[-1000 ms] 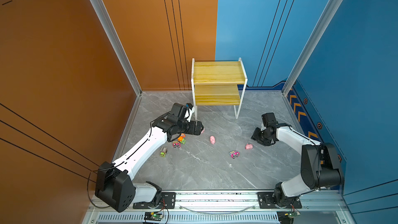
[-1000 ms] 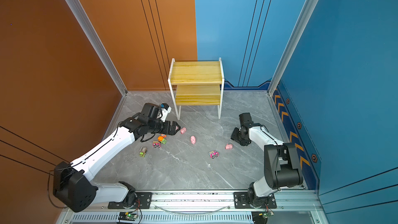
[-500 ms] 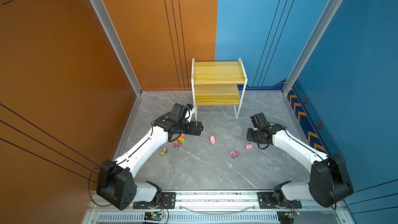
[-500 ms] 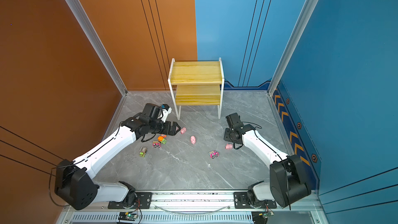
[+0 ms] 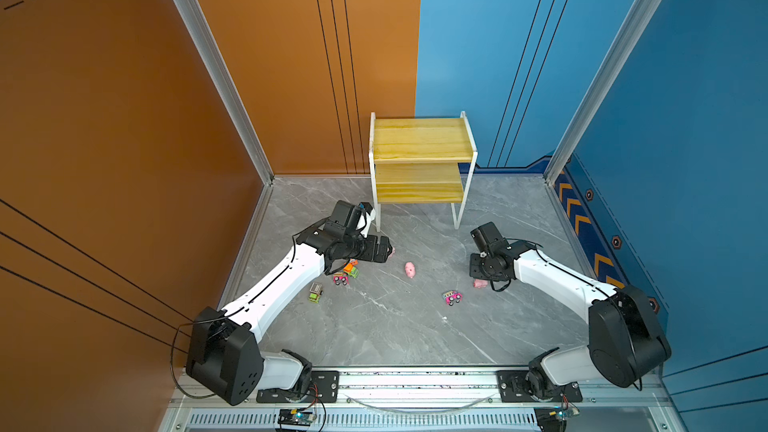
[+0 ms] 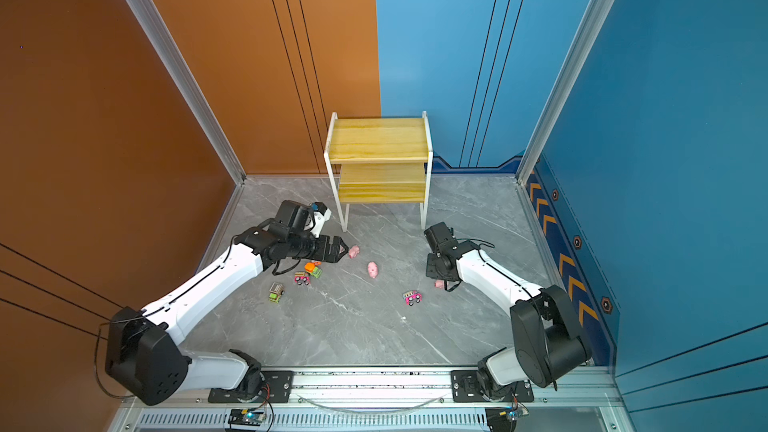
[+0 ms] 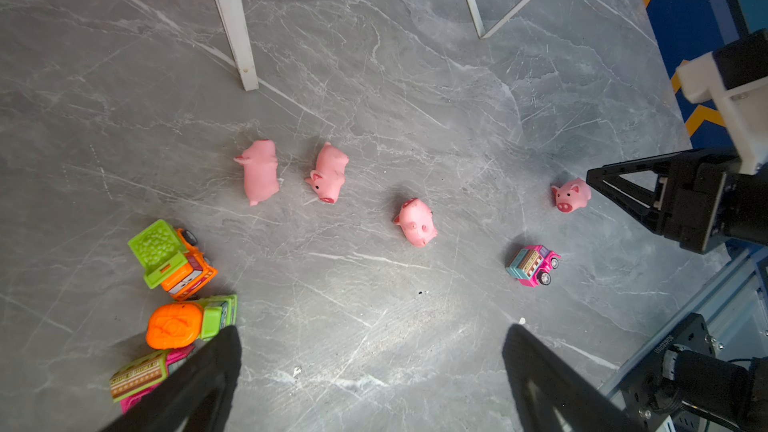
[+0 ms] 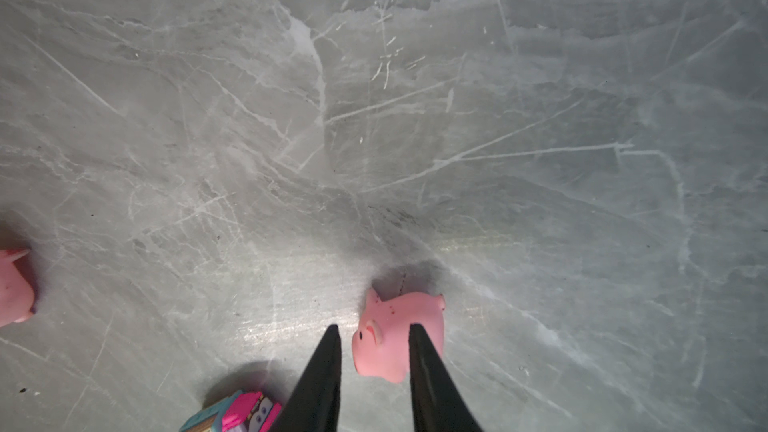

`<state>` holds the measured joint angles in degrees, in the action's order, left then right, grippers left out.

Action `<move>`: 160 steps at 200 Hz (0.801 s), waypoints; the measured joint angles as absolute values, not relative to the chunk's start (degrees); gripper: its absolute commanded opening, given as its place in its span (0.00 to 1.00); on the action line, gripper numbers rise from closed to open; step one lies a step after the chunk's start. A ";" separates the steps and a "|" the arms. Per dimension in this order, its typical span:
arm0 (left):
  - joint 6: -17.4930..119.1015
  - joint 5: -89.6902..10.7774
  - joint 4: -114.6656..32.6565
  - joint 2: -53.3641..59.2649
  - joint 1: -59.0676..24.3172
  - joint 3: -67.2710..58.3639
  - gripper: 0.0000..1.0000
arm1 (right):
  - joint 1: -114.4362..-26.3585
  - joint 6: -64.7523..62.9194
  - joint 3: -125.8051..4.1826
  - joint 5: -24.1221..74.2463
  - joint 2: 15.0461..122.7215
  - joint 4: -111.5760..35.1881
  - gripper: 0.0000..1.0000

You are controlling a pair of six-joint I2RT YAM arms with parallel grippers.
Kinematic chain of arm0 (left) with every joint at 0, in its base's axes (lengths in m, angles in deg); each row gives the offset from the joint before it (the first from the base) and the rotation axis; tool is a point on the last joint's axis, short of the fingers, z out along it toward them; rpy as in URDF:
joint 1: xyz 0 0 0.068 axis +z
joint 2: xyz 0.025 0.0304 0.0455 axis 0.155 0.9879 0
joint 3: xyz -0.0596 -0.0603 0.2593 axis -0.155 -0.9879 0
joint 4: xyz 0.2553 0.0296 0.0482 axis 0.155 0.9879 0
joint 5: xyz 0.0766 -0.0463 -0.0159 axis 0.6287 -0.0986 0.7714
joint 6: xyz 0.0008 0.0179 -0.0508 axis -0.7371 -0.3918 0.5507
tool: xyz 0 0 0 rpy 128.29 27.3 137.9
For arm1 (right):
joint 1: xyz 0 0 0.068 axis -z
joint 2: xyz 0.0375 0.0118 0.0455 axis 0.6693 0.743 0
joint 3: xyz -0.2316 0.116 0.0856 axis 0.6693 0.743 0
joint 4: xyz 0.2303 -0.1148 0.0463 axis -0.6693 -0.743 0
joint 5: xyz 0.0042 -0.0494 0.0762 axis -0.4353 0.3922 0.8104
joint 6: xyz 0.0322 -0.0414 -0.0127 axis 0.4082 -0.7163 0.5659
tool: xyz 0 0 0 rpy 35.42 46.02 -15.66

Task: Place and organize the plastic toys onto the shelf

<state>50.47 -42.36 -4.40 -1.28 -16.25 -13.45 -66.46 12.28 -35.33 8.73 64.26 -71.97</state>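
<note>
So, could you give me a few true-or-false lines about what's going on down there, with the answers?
1. The shelf already holds toys. False: both boards are bare.
2. Four pink pigs are on the floor. True.
3. The right jaws straddle a pig. False: one finger is over its body.
4. The left jaws are shut. False: they stand wide open and empty.

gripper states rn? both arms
Left gripper: open wide, empty.
Right gripper: partly open, one finger over a pink pig on the table, gap showing on one side; not gripped yet.
</note>
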 measured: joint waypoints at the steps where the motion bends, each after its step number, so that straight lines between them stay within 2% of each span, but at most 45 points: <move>1: 50.47 -42.36 -4.40 -1.28 -16.28 -13.45 0.99 | -66.46 12.28 -35.28 8.73 64.26 -71.97 0.30; 82: 50.47 -42.36 -4.40 -1.31 -16.52 -13.56 0.99 | -68.36 13.79 -30.32 8.75 63.93 -70.46 0.28; 160: 50.47 -42.34 -4.40 -1.28 -17.39 -13.56 0.99 | -69.67 16.41 -24.42 8.77 58.36 -68.43 0.27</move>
<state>50.47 -42.34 -4.40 -1.28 -17.39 -13.56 -69.67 16.41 -24.42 8.77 58.36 -68.43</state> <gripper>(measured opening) 0.994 0.270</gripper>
